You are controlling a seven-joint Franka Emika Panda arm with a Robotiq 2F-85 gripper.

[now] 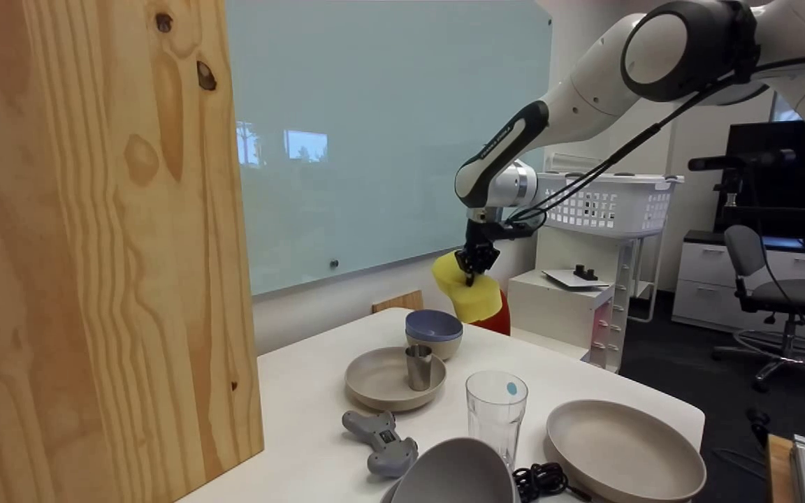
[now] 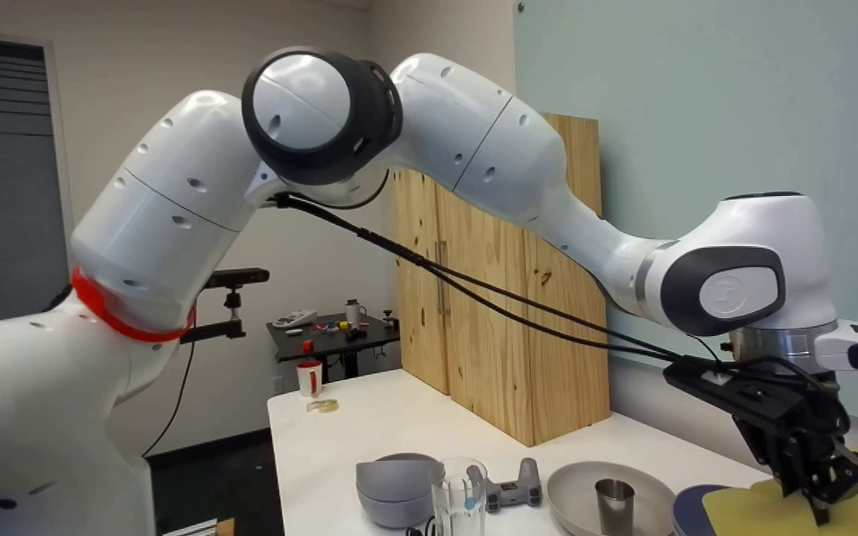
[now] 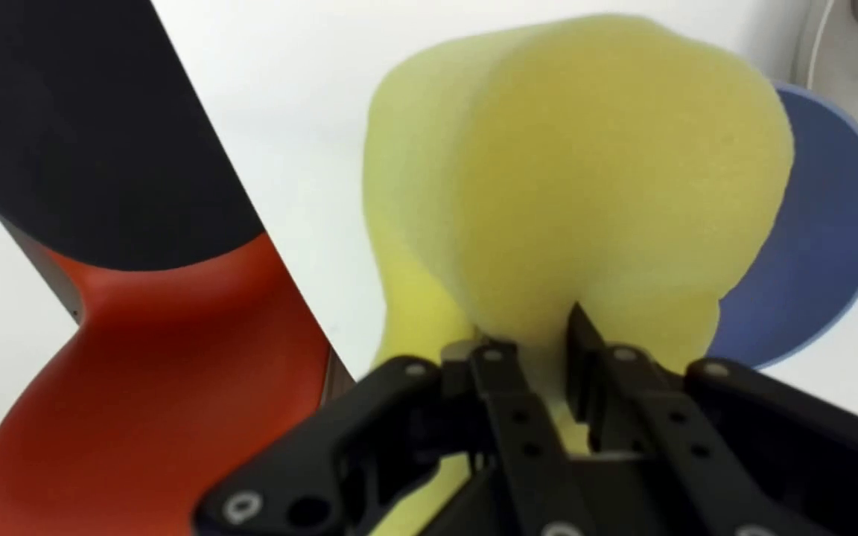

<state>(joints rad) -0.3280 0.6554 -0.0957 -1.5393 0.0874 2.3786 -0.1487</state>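
Observation:
A soft yellow foam-like piece [image 1: 478, 302] is pinched at its middle by my gripper [image 1: 470, 279], and its two ends bulge out on either side of the fingers. In the wrist view the yellow piece [image 3: 608, 164] fills the centre, with the black fingers [image 3: 507, 402] of the gripper [image 3: 541, 335] pressed into it. Partly covered by it there is a blue bowl [image 3: 816, 238], which in an exterior view sits inside a beige bowl [image 1: 437, 347]. Whether the yellow piece touches the blue bowl I cannot tell. A wide beige dish [image 1: 367, 381] holding a metal cup [image 1: 418, 367] stands beside the bowls.
On the white table are a clear glass [image 1: 497, 419], a grey game controller [image 1: 383, 443], grey bowls [image 1: 455, 475], a black cable [image 1: 542, 480] and a beige plate [image 1: 626, 447]. A tall wooden cabinet [image 2: 488, 313] rises there too. A red chair [image 3: 168, 394] stands past the table edge.

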